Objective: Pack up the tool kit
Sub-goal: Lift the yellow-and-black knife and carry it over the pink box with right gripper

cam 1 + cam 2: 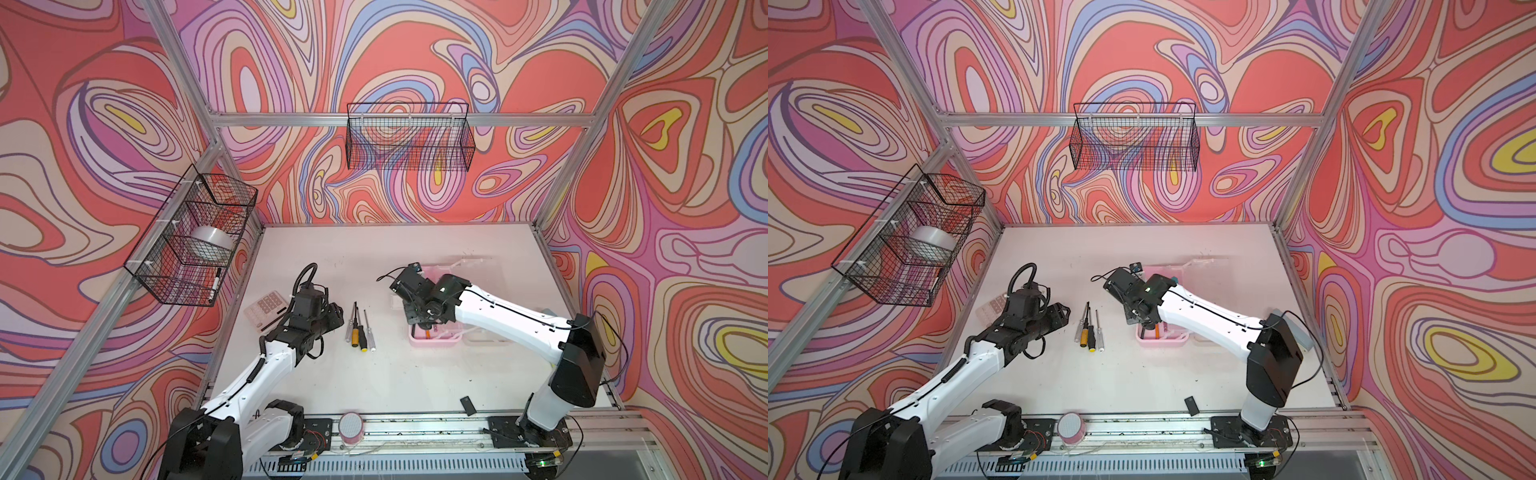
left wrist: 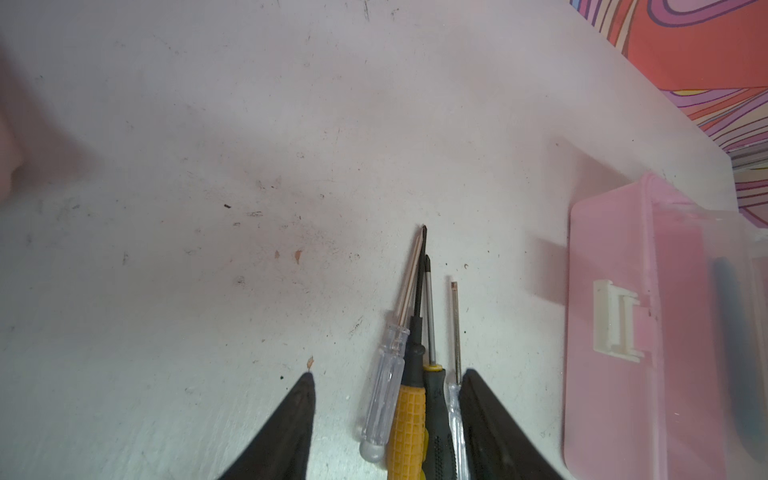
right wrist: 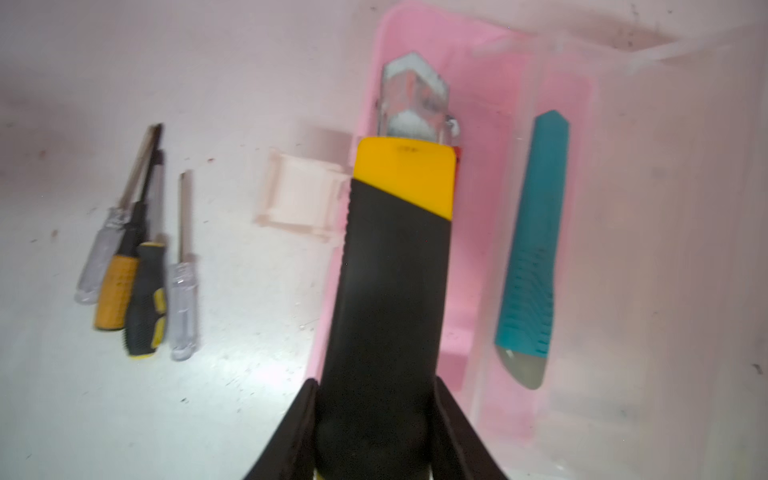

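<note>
Only your right wrist view shows the right tool [image 3: 376,384] clamped on the yellow-black utility knife [image 3: 395,249], its steel tip over the open pink box [image 3: 484,199], right of the worktop's [image 1: 374,374] middle, where the ribbed teal knife [image 3: 536,249] lies. Your left tool [image 2: 388,374], angled low, stands open and empty beside four screwdrivers [image 2: 415,395] mid-worktop.

The pink plastic box [image 3: 478,199] sits with its clear lid [image 3: 673,249] open. Its white latch [image 3: 303,195] faces four screwdrivers [image 1: 359,328], which lie side by side on the table [image 1: 374,382] near it, tips pointing to the far side. The teal utility knife [image 3: 532,249] lies flat inside the box. The yellow-black utility knife [image 3: 395,270], metal tip forward, is clamped in the right gripper [image 3: 374,386] over the box's latch-side wall.
</note>
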You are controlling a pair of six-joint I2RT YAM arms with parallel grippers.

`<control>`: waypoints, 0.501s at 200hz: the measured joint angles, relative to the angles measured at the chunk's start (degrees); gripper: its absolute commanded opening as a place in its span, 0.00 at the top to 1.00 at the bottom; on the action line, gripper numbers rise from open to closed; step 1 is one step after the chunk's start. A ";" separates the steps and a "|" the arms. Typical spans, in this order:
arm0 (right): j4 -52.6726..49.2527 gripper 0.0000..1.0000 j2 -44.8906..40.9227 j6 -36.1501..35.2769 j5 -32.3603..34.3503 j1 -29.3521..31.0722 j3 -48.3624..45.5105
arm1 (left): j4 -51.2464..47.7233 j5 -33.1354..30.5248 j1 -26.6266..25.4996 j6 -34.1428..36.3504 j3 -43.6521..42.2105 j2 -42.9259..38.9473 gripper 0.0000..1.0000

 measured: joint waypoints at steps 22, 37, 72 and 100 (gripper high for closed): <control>0.85 0.66 -0.15 -2.19 0.48 -5.97 -2.32 | 0.00 -0.02 0.00 0.00 0.20 0.24 0.44; 0.87 0.66 -0.15 -3.85 1.22 -8.94 -2.73 | 0.00 -0.04 0.00 0.00 0.55 0.79 0.44; 1.75 0.66 0.26 -6.45 2.25 -11.98 -2.73 | 0.02 -0.02 0.00 0.00 0.92 1.66 0.44; 2.27 0.64 1.57 -6.82 2.75 -12.98 -2.89 | 0.04 -0.02 0.00 0.00 0.94 2.54 0.44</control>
